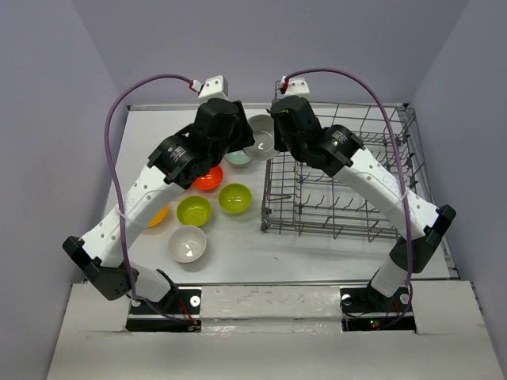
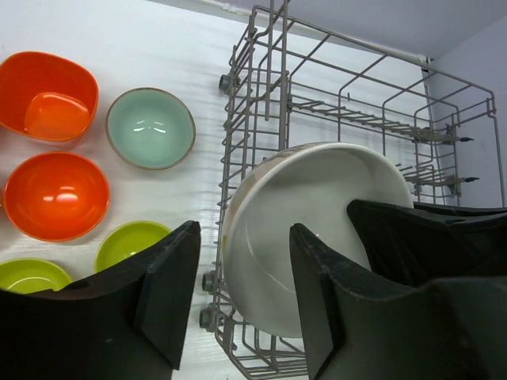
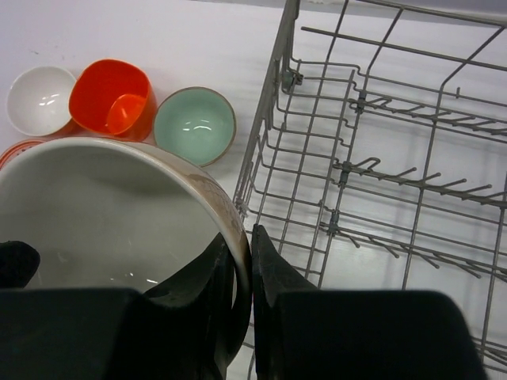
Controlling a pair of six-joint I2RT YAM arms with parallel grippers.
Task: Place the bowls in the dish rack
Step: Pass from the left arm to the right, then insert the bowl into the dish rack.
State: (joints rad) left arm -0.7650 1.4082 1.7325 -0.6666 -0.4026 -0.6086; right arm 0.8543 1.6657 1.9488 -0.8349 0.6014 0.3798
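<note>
A large white bowl [image 1: 260,143] with a brownish patterned outside hangs tilted at the left wall of the dish rack [image 1: 341,184]. My right gripper [image 3: 249,261] is shut on its rim [image 3: 238,237], one finger inside the bowl [image 3: 103,214] and one outside. My left gripper [image 2: 238,293] is open around the same bowl [image 2: 309,206], with a clear gap between its left finger and the rim. In the top view both grippers, left [image 1: 240,136] and right [image 1: 279,131], meet at the bowl. The rack [image 2: 348,111] holds no other bowls that I can see.
More bowls lie on the table left of the rack: red-orange [image 1: 208,179], two lime green [image 1: 235,198] [image 1: 194,210], white [image 1: 188,244], orange-yellow [image 1: 158,215], teal [image 3: 194,125], and a squarish red-orange one [image 3: 111,99]. The rack's tines [image 3: 380,170] stand upright.
</note>
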